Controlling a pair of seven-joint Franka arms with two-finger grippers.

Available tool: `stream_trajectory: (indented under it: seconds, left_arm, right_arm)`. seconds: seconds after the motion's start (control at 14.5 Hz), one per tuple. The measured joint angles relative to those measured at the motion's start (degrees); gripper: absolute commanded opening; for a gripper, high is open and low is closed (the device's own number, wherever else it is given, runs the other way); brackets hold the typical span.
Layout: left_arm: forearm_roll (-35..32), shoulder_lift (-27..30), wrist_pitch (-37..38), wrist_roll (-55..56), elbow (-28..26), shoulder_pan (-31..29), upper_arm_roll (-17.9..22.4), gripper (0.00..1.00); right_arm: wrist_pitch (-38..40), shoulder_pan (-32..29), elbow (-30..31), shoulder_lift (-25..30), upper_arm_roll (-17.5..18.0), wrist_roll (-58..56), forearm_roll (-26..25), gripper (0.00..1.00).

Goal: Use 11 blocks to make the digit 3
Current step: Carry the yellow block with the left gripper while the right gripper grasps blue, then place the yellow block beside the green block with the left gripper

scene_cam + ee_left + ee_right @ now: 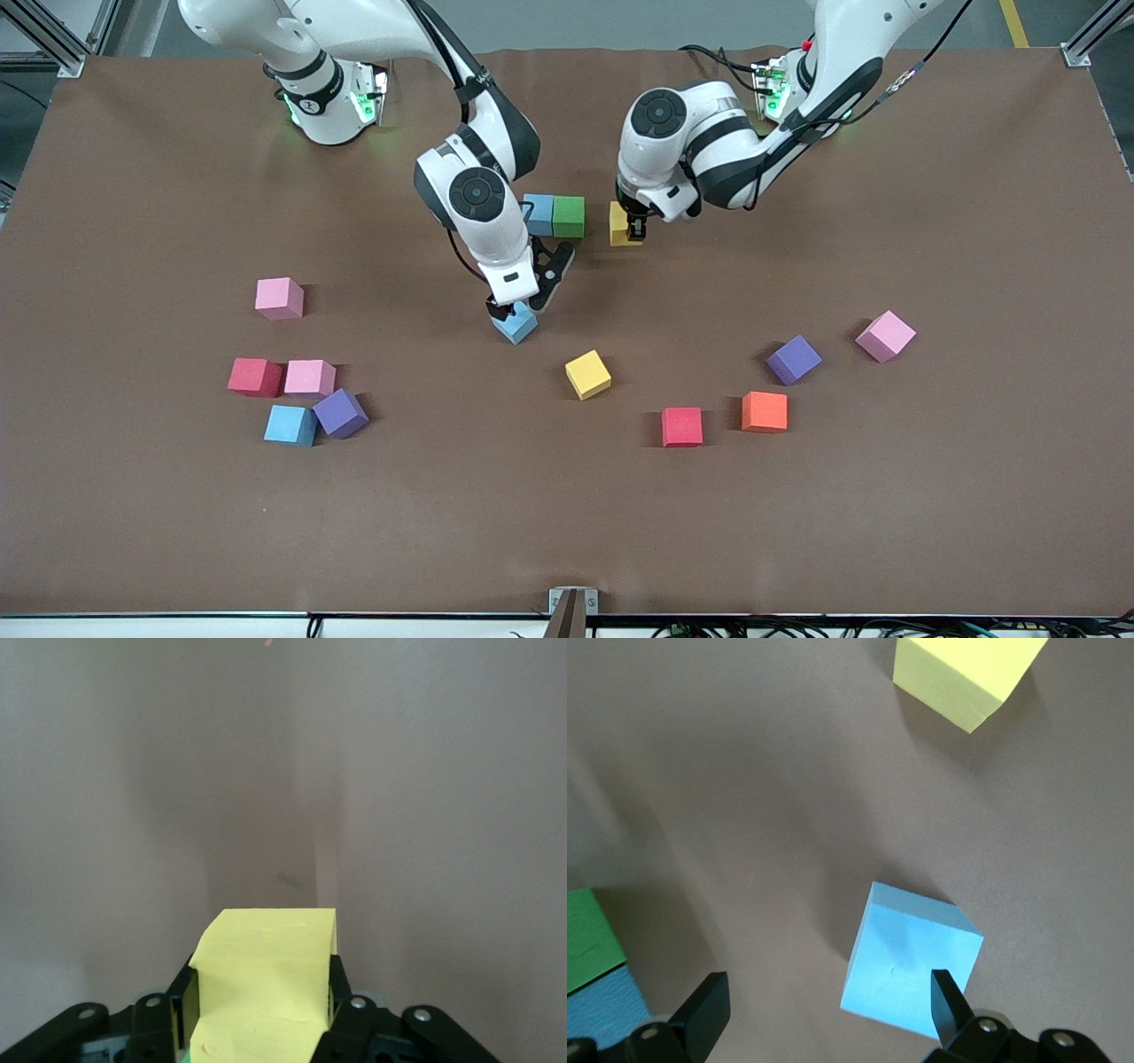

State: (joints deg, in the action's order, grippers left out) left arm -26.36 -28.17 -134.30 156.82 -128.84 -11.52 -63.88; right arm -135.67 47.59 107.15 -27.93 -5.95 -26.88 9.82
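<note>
While the left tool (pixel 634 232) is clamping a yellow block (pixel 619 223) just beside the green block (pixel 569 216) and blue block (pixel 539 213) (those two touching in a short row), the right tool (pixel 514 310) is hanging wide-jawed over a light blue block (pixel 516 325) on the worktop (pixel 567 532). Nearer the front camera, another yellow block (pixel 588 374) is lying apart.

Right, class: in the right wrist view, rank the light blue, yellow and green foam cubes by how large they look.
1. Light blue foam cube
2. Yellow foam cube, cropped
3. Green foam cube, cropped

Cropping and nearness make this unsure.
</note>
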Motion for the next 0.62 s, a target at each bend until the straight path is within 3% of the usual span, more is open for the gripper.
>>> stream_trajectory:
  seconds: [0.34,0.62]
  left_arm:
    - [0.31,-2.07,-1.52,0.67,0.25,2.51,0.64,0.23]
    - [0.31,-3.06,-2.07,0.62,1.01,6.1,3.95,0.23]
  right_arm:
    - [-1.2,0.0,-0.03,-1.63,-0.19,3.11,0.05,1.0]
    - [-3.57,0.0,-0.04,-3.1,-0.98,3.62,0.05,1.0]
